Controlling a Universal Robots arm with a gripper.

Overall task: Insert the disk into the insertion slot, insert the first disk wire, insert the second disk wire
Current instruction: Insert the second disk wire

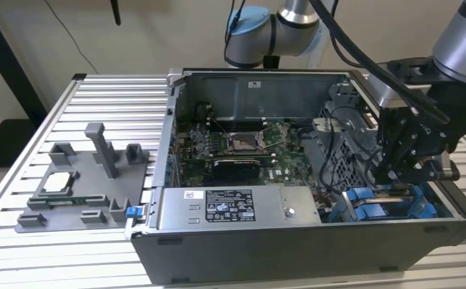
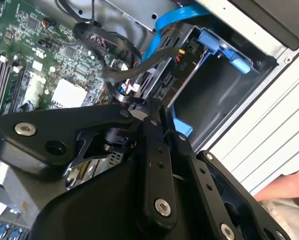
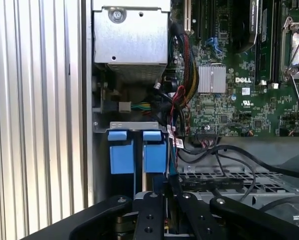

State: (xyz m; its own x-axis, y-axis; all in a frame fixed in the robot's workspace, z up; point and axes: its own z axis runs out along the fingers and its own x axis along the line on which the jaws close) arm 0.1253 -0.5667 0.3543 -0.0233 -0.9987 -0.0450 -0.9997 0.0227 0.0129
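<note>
Open computer case [image 1: 297, 241] sits on a ribbed metal table [image 1: 96, 96], side panel off, green circuit board [image 1: 241, 141] exposed. Grey labelled power box [image 1: 233, 208] lies along the case's near edge. Black gripper [image 1: 406, 180] is down inside the case at about 4 o'clock from the circuit board in the exterior view, right over the drive bay [image 1: 386, 205] with its blue plastic pieces. In the second wrist view the gripper [image 2: 157, 112] has its fingers [image 2: 152, 145] drawn close together at a black cable plug [image 2: 182, 57] beside a flat blue cable [image 2: 164, 25]; whether they actually pinch it, cannot tell. The bay [image 2: 209, 95] beyond looks hollow there, and the hard drive itself cannot be made out. In the first wrist view two blue tabs [image 3: 137, 152] stand side by side just above the gripper [image 3: 162, 200]. A grey parts holder [image 1: 80, 180] rests on the table at 9 o'clock from the case.
</note>
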